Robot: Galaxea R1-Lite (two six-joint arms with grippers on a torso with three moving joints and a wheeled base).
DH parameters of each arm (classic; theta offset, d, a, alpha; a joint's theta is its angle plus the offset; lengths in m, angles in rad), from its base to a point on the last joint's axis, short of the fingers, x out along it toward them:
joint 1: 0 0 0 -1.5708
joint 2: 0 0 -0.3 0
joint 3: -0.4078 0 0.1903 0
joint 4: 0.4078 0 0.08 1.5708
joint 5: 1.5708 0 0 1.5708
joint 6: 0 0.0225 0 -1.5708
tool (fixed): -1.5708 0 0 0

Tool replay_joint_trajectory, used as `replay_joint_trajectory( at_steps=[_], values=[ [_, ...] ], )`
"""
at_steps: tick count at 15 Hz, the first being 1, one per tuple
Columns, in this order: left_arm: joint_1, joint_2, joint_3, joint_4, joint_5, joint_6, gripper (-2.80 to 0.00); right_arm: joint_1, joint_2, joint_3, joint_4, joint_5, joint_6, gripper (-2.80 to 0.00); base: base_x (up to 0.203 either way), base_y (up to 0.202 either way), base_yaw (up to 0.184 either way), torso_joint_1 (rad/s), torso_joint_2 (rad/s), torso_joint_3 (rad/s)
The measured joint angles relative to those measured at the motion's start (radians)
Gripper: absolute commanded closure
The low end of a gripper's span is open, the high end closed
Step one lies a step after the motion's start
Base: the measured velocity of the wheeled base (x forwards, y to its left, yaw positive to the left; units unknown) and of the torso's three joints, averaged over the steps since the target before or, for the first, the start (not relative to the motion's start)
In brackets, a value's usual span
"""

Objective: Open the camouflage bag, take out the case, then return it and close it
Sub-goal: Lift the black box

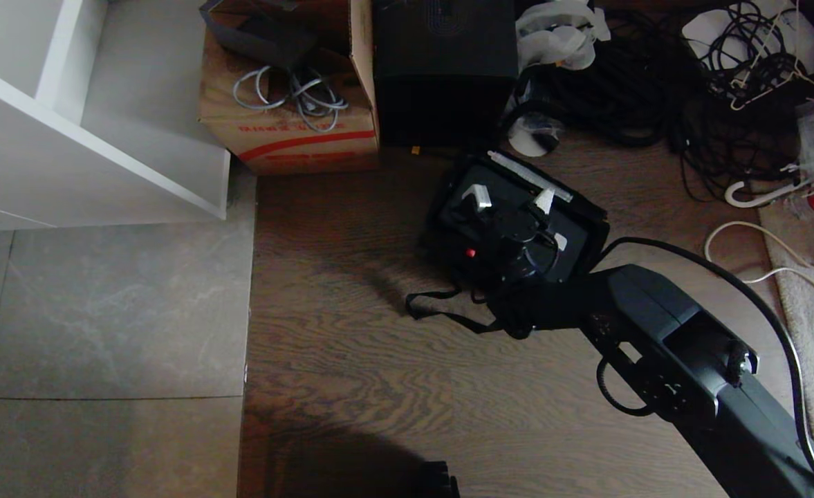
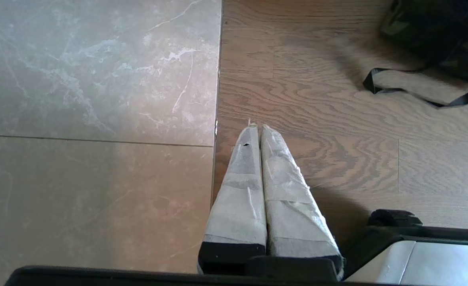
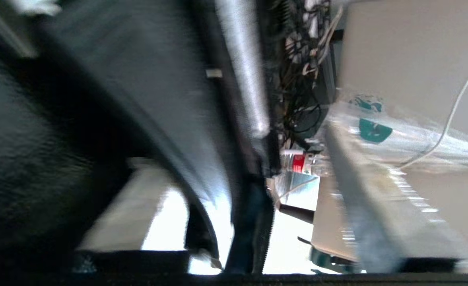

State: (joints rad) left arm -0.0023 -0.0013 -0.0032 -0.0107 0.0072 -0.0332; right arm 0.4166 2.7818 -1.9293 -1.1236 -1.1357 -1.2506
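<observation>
While the left gripper (image 2: 257,131) hangs closed over the floor, the right gripper (image 1: 517,221), jaws' state untellable, sits over the case (image 1: 510,200), centre-right, its long axis running diagonally.

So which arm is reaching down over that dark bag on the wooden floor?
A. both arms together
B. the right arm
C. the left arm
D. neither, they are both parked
B: in the head view the right arm stretches to the camouflage bag, its right gripper over the case, while the left gripper hangs over bare floor.
</observation>
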Motion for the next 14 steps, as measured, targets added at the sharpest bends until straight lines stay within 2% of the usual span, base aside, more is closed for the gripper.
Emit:
replay_joint_trajectory(
  at_steps=[5, 14],
  values=[
    [-0.001, 0.000, 0.000, 0.001, 0.000, 0.000, 0.00, 0.010, 0.005, 0.018, 0.000, -0.007, 0.002, 0.00, 0.000, 0.000, 0.000, 0.000, 0.00, 0.000],
    [-0.001, 0.000, 0.000, 0.000, 0.000, 0.000, 0.00, 0.163, -0.088, 0.111, -0.025, -0.057, 0.009, 0.00, 0.000, 0.000, 0.000, 0.000, 0.00, 0.000]
  ],
)
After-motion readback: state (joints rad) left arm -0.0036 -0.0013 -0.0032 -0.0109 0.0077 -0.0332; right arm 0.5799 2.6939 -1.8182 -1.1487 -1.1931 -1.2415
